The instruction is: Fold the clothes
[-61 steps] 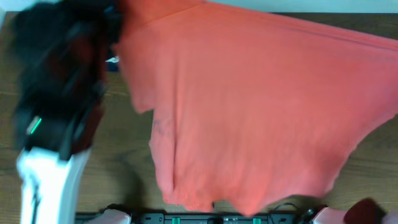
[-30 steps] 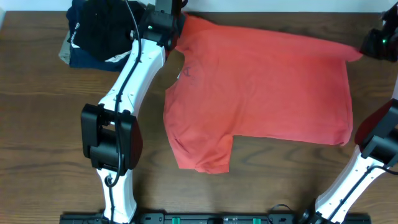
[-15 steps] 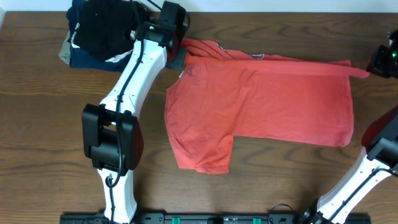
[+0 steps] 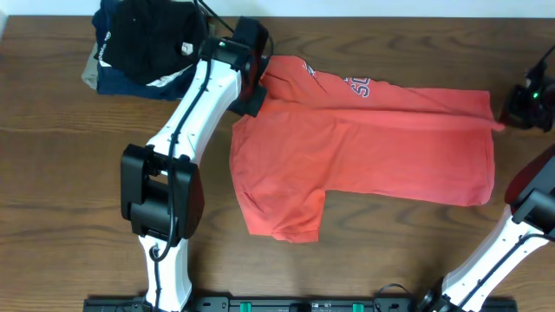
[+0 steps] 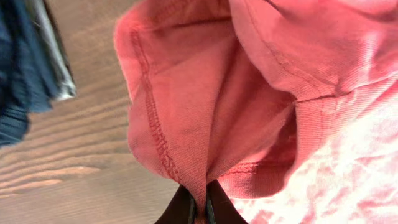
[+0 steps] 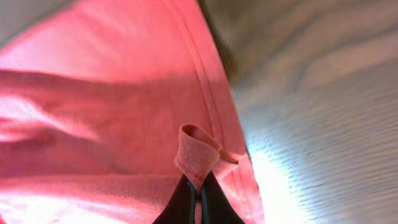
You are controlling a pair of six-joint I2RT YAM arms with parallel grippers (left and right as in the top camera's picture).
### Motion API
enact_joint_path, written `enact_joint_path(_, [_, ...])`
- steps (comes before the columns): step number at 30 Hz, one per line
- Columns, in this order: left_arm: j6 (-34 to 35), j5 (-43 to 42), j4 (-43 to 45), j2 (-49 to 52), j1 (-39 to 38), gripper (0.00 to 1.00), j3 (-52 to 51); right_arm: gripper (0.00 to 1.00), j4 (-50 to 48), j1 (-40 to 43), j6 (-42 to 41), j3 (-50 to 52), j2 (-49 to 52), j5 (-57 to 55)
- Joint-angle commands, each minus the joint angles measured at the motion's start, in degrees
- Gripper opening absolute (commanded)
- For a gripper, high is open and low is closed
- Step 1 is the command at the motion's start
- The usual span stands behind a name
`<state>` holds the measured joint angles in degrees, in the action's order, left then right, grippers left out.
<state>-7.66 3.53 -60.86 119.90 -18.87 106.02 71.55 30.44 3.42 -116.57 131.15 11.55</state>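
Note:
The red-orange T-shirt (image 4: 364,147) lies on the wooden table, its far edge folded toward me so that part of the white lettering (image 4: 360,86) shows. My left gripper (image 4: 257,84) is shut on the shirt's far left corner; the left wrist view shows its jaws (image 5: 199,211) pinching a hemmed fold of the shirt (image 5: 205,106). My right gripper (image 4: 506,111) is shut on the far right corner; the right wrist view shows its jaws (image 6: 198,199) pinching a small rolled bit of the shirt's hem (image 6: 124,112).
A pile of folded black, navy and tan garments (image 4: 139,48) sits at the far left corner, just left of my left gripper. A sleeve (image 4: 282,212) sticks out toward the near edge. Bare wood (image 4: 78,173) lies left of the shirt.
Both grippers have carried the shirt's far edge toward me and down. The fold has widened and the white lettering has come into sight.

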Motion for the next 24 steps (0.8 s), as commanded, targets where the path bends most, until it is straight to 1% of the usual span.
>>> enact_joint_path(1, [0.70, -1.42, -0.44, -1.16, 0.24, 0.39, -1.57, 0.24, 0.09, 0.48, 0.94, 1.55, -1.07, -0.85])
enact_joint_path(2, [0.70, -1.42, -0.57, -1.16, 0.24, 0.65, -1.57, 0.45, 0.20, 0.48, 0.94, 1.55, -1.07, -0.83])
enact_joint_path(3, [0.70, -1.42, -0.57, -1.16, 0.24, 0.76, -1.57, 0.62, 0.37, 0.48, 0.96, 1.46, -1.09, -0.55])
enact_joint_path(5, [0.72, -1.44, -0.59, -1.16, 0.24, 0.95, -1.55, 0.76, 2.56, 0.48, 0.94, 0.35, -1.36, 0.26])
enact_joint_path(6, [0.74, -1.44, -0.61, -1.18, 0.24, 0.98, -1.51, 0.78, 3.82, 0.52, 0.92, -0.37, -1.55, 0.74])
enact_joint_path(8, [0.94, -1.42, -1.55, -1.29, 0.26, 0.98, -0.68, 0.81, 6.43, 0.66, 0.92, -2.03, -2.69, 1.70])
enact_joint_path(10, [1.18, -1.40, -3.82, -1.95, 0.31, 0.98, 1.38, 0.82, 7.54, 0.76, 0.90, -2.64, -4.98, 2.25])
enact_joint_path(13, [3.17, -1.40, -8.22, -5.16, 0.59, 0.98, 6.38, 0.83, 8.04, 0.74, -0.46, -2.64, -11.34, 2.43])
enact_joint_path(16, [6.86, -1.42, -9.60, -10.84, 1.11, 0.98, 9.38, 0.83, 9.84, 0.28, -0.83, -2.60, -17.94, 2.38])
enact_joint_path(20, [13.22, -1.42, -11.04, -18.73, 1.44, 0.98, 9.29, 0.83, 12.07, -1.38, -2.47, -1.29, -26.12, 0.07])
enact_joint_path(24, [19.76, -1.42, -16.11, -22.93, 1.42, 0.98, 6.69, 0.84, 10.84, -2.95, -6.91, 6.60, -34.58, -3.48])
